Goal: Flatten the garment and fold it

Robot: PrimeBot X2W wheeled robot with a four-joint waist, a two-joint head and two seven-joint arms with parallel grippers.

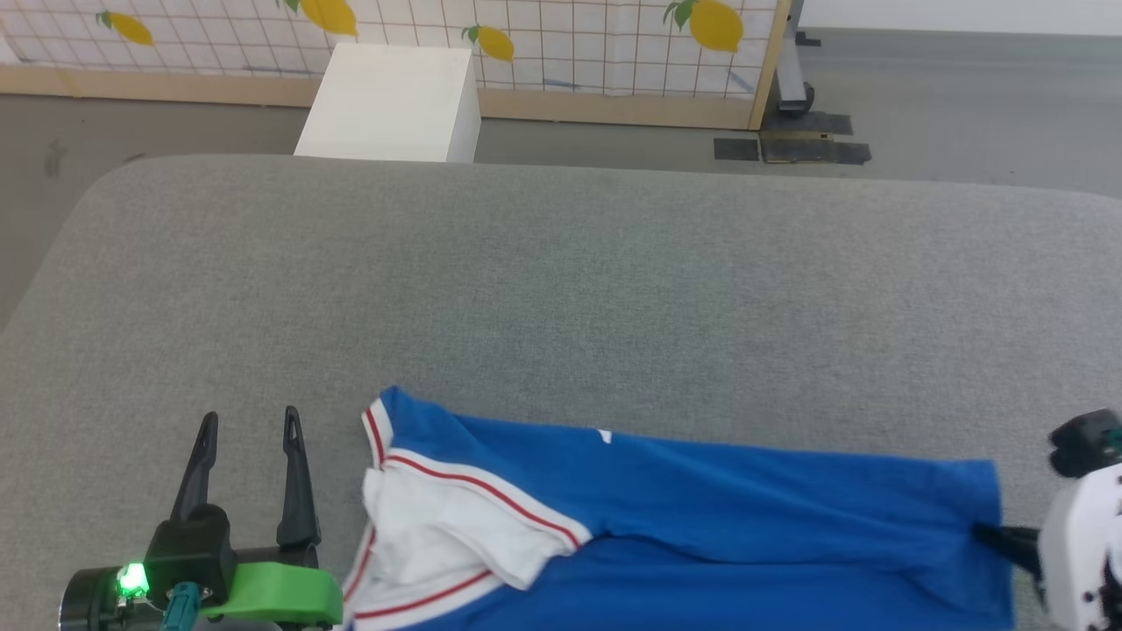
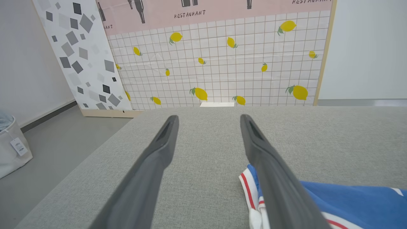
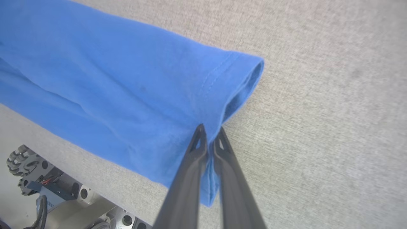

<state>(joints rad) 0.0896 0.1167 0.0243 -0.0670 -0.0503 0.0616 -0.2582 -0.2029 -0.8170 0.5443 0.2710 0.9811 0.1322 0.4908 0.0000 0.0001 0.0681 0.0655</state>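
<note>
The garment (image 1: 701,517), bright blue with white sleeve and red stripes, lies along the near edge of the grey padded table (image 1: 561,289). Its white-trimmed end (image 2: 254,190) is beside my left gripper (image 1: 248,427), which hovers open just left of it with nothing between the fingers. My right gripper (image 3: 210,132) is shut on the blue hem (image 3: 219,149) at the garment's right end, with the fabric pinched between the two fingers. In the head view the right gripper (image 1: 986,530) shows as a dark tip at the hem.
A white box (image 1: 394,101) stands beyond the table's far edge, before a lemon-print panel (image 1: 561,35). A pale fabric bin (image 2: 9,143) sits on the floor to the left. The robot's base (image 3: 38,178) shows below the table's near edge.
</note>
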